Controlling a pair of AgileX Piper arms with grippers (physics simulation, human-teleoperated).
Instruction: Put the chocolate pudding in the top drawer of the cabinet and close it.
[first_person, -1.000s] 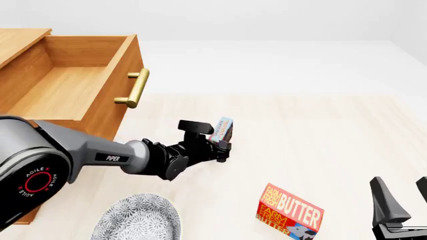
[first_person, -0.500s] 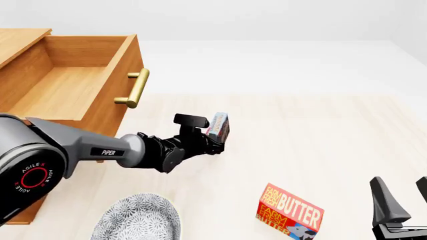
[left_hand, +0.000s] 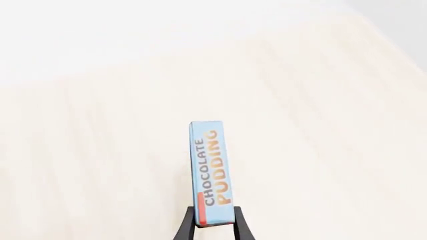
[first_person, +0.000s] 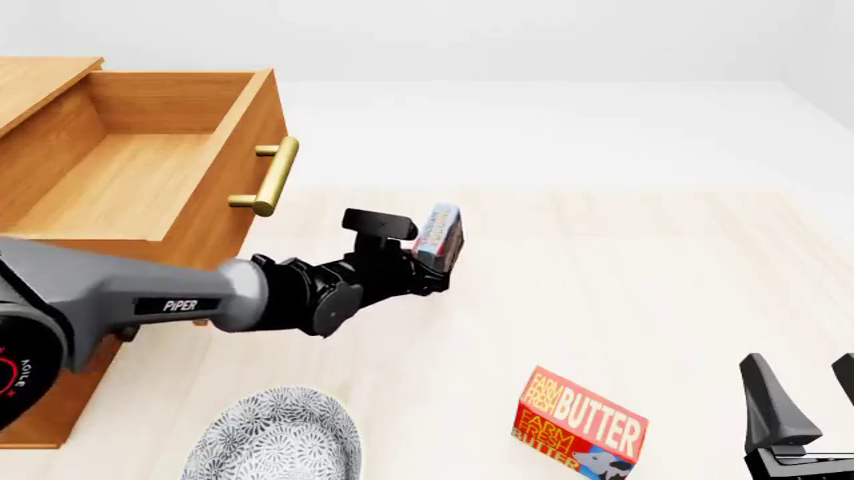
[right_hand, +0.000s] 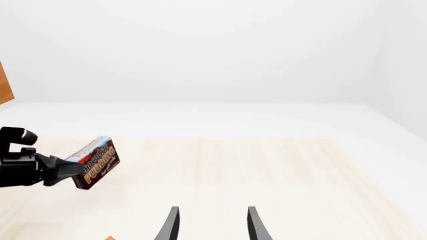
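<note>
**Left pincer carrying pudding box, drawer open and waiting**

Nearest the camera: right pincer (first_person: 801, 420) is sitting idle at the desk's near right edge, fingers spread, nothing between them. Just beside it on the desk, a red "BUTTER" box (first_person: 579, 424) is lying flat, and a grey patterned round plate (first_person: 274, 437) is sitting at the near left. Neither belongs to the job.

Mid-desk: left pincer (first_person: 430, 262) is pinching the chocolate pudding (first_person: 439, 236), a small thin flat box with a light blue and red top and dark brown lower part. It's being held off the pale wooden desk (first_person: 667, 290), a little tilted, gripped across its thin faces at one end; most of the box is sticking out past the fingertips (left_hand: 188, 227).

Handling, my read: a light, stiff carton, smooth printed faces, probably a bit slippery. An end grip means it could pivot if bumped, so pinching nearer the middle would be safer. Squeezing hard may dent it.

Further back left: the light-brown wooden cabinet (first_person: 40, 80), its top drawer (first_person: 120, 180) standing pulled out and empty inside as far as visible, brass bar handle (first_person: 271, 178) facing the desk. The pudding is hanging near that handle, outside and lower than the drawer rim.
</note>
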